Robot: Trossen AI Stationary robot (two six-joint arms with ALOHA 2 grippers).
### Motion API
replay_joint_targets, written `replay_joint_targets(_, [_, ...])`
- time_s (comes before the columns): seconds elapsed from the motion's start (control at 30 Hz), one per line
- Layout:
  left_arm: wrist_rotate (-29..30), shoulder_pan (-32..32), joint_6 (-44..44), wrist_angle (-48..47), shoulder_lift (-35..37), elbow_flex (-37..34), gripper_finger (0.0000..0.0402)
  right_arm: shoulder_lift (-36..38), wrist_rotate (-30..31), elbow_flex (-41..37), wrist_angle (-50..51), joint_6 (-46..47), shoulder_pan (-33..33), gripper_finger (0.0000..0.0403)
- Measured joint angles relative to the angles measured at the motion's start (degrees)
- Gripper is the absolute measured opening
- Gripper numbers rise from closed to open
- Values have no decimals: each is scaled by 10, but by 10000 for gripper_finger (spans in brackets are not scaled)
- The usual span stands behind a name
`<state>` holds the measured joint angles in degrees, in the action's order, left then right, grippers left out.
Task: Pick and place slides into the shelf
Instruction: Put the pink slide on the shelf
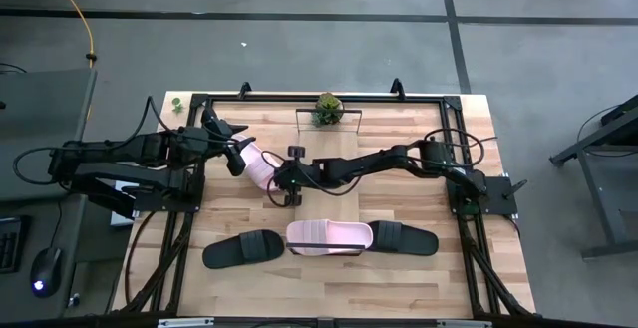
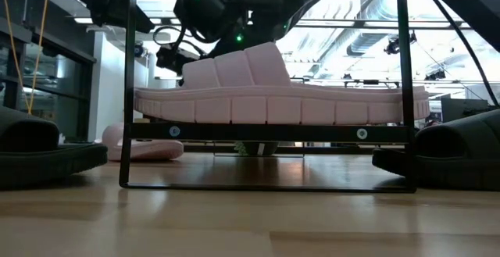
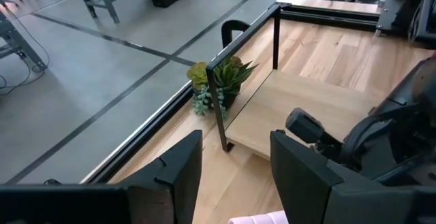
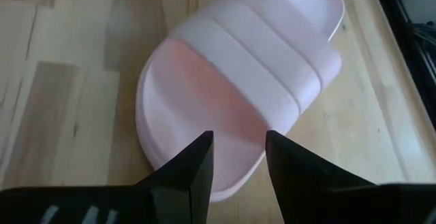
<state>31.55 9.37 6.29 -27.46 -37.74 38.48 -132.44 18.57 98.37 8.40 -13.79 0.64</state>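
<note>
One pale pink slide (image 1: 329, 236) rests on the shelf (image 1: 344, 253) near the front of the surface (image 1: 399, 168), flanked by two black slides (image 1: 242, 249) lying on the wood. The right hand (image 1: 284, 180), fingers open, hovers over the second pink slide (image 1: 259, 165) mid-surface. The left hand (image 1: 239, 154) waits beside it, also open. Judged here, three slides remain unshelved.

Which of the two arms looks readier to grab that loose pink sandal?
The right one, probably: the right gripper hangs open directly over the pink slide, while the left gripper faces the plant.
</note>
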Motion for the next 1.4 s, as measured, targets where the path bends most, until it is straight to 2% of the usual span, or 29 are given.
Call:
replay_joint_targets(0.7, [0,0,2,4,0,0,156,0,-1,0,-36,-17,-10,124])
replay_joint_targets(1.4, [0,0,2,7,0,0,156,-2,-41,-1,-44,-11,-27,124])
